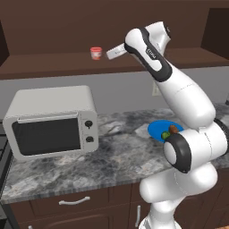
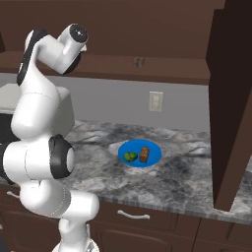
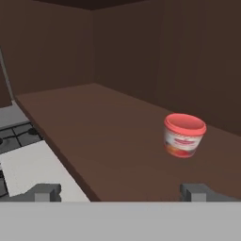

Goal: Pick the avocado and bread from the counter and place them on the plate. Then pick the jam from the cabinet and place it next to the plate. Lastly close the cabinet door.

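The jam [image 3: 184, 135], a squat jar with a red lid, stands upright on the cabinet [image 1: 53, 62] shelf, ahead of my fingertips [image 3: 200, 191] and right of centre, clear of them. My gripper [image 3: 122, 193] is open and holds nothing. In the left base view the gripper [image 1: 112, 53] reaches in at shelf height just right of the jam [image 1: 95, 53]. On the counter [image 2: 98, 147] lies the blue plate [image 2: 155, 156] with the avocado [image 2: 130, 156] and the bread [image 2: 144, 154] on it. The cabinet door [image 2: 231, 98] stands open at the right.
A grey microwave [image 1: 53, 120] sits on the counter's left part, with a stove [image 1: 3, 152] at the left edge. A wall outlet [image 2: 156, 101] is behind the plate. My arm partly covers the plate [image 1: 156, 129] in the left base view.
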Available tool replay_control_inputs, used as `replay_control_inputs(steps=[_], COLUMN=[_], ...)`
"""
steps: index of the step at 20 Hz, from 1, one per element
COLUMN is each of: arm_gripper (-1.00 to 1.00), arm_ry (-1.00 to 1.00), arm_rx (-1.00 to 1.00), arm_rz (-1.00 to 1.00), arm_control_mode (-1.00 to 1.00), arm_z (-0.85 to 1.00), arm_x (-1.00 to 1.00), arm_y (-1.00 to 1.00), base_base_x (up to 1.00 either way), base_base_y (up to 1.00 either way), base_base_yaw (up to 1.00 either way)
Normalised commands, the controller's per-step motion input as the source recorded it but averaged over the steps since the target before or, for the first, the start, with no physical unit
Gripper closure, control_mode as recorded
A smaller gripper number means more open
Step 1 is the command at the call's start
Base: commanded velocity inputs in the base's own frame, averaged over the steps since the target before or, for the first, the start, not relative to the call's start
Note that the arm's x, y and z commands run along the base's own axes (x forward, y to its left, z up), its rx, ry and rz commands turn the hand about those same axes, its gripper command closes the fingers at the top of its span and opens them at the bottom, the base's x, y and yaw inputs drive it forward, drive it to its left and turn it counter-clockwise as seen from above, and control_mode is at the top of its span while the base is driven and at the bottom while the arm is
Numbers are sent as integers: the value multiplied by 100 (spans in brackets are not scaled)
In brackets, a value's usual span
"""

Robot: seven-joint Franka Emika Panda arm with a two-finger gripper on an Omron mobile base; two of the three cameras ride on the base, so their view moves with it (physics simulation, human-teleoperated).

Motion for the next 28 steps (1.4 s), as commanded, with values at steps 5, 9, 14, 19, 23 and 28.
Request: replay_control_inputs(steps=[5, 9, 14, 19, 23, 28], arm_gripper=[-100, -100, -100, -100, -100, -100], arm_ry=[0, 1, 1, 1, 1, 1], arm_rx=[0, 0, 0, 0, 0, 0], arm_rz=[-1, -1, -1, -1, -1, 0], arm_control_mode=[-100, -100, -100, -100, -100, -100], arm_z=[-1, -4, -8, -7, -1, 0], arm_x=[26, 25, 20, 21, 25, 27], arm_y=[5, 6, 6, 6, 8, 7], base_base_x=[0, 0, 0, 0, 0, 0], base_base_y=[0, 0, 0, 0, 0, 0], base_base_yaw=[0, 0, 0, 0, 0, 0])
